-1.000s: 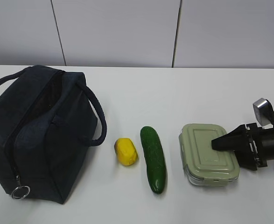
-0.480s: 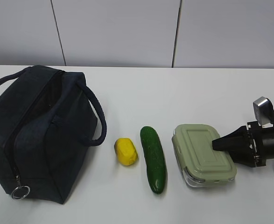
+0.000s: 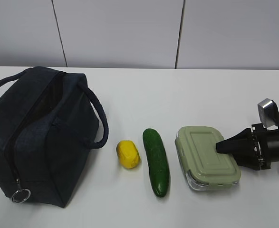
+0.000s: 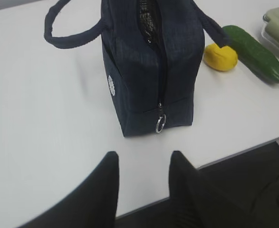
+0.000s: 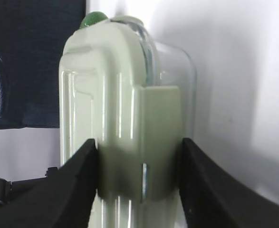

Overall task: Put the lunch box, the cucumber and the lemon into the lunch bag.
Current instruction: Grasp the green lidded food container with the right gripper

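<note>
1 lunch bag [image 3: 39, 137], 1 lemon [image 3: 128, 154], 1 cucumber [image 3: 156, 161]; right fingers [image 5: 84, 183] grasp 1 lunch box [image 3: 206, 156]; left fingers [image 4: 103, 187] released.

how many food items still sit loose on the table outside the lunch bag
2: the lemon just right of the lunch bag, and the cucumber between lemon and lunch box. The bag's inside is hidden.
</note>
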You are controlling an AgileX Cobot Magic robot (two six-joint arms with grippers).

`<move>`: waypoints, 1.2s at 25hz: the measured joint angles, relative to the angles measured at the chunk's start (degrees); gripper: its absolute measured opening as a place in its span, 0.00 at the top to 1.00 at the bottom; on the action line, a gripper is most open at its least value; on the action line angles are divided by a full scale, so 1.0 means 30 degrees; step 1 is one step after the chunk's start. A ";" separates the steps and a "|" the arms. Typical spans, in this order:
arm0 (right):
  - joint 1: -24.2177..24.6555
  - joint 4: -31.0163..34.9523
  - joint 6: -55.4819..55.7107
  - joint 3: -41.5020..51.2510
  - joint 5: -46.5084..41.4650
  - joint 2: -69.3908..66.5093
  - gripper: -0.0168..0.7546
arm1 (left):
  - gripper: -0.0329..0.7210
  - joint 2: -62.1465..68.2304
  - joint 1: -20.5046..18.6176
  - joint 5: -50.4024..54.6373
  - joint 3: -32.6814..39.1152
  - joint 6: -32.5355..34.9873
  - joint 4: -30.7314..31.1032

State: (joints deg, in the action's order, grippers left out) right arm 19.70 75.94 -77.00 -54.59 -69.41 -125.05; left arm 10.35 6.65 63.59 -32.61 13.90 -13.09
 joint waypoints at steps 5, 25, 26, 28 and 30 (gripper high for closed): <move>0.0000 0.0000 0.0000 0.0000 0.0000 0.0000 0.48 | 0.64 0.5062 0.0000 -0.0258 -0.1843 0.0000 -0.0533; 0.0000 0.0013 0.0034 0.0000 -0.0053 0.0000 0.48 | 0.53 2.1578 0.0000 0.1977 -1.0279 0.0000 -0.1496; 0.0000 0.0013 0.0034 0.0000 -0.0053 0.0000 0.48 | 0.52 2.1977 0.0000 0.1977 -1.0279 0.0000 -0.1416; 0.0000 0.0013 0.0069 0.0000 -0.0053 0.0000 0.48 | 0.50 2.2606 0.0000 0.1740 -1.0279 0.0000 -0.1064; 0.0000 0.0013 0.0069 0.0000 -0.0053 0.0000 0.48 | 0.49 2.3084 0.0000 0.1145 -1.0279 0.0000 -0.0769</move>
State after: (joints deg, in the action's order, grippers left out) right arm 19.70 75.97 -76.79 -54.59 -69.57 -125.05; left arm 79.60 6.65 67.03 -63.44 13.90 -15.40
